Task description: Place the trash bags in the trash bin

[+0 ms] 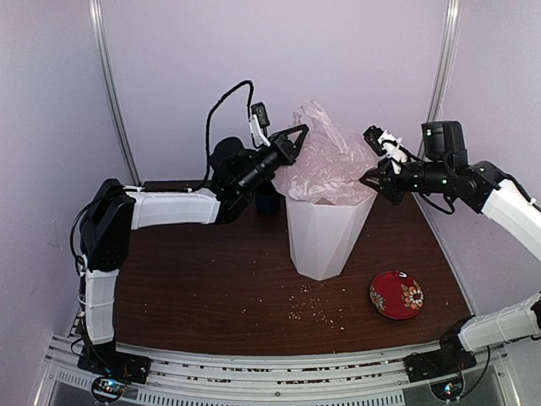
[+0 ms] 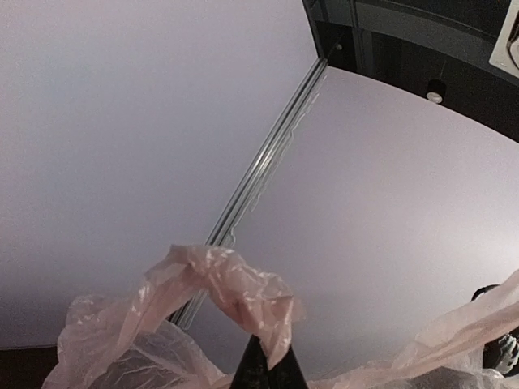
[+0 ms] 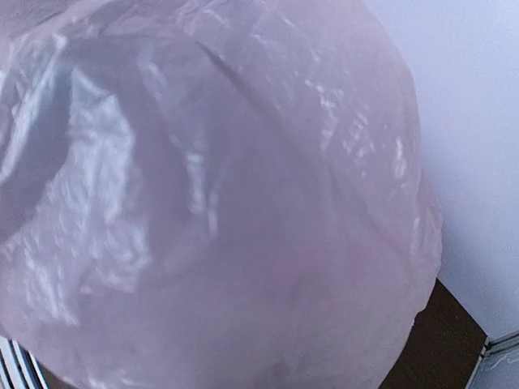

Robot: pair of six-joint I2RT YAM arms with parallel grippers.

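Left gripper [image 1: 300, 134] pinches the pink trash bag [image 1: 325, 165], white trash bin [image 1: 325, 237] just below; right gripper [image 1: 365, 179] (grip hidden) opposite; a slip could drape plastic outside the rim

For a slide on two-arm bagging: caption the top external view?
Left gripper pinches the pink trash bag bunched over the white bin, right gripper at its other side.

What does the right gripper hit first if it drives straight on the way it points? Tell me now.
The pink plastic bag. The right gripper points left at it above the white trash bin, and plastic fills its wrist view, so contact looks near-immediate; it may already touch.
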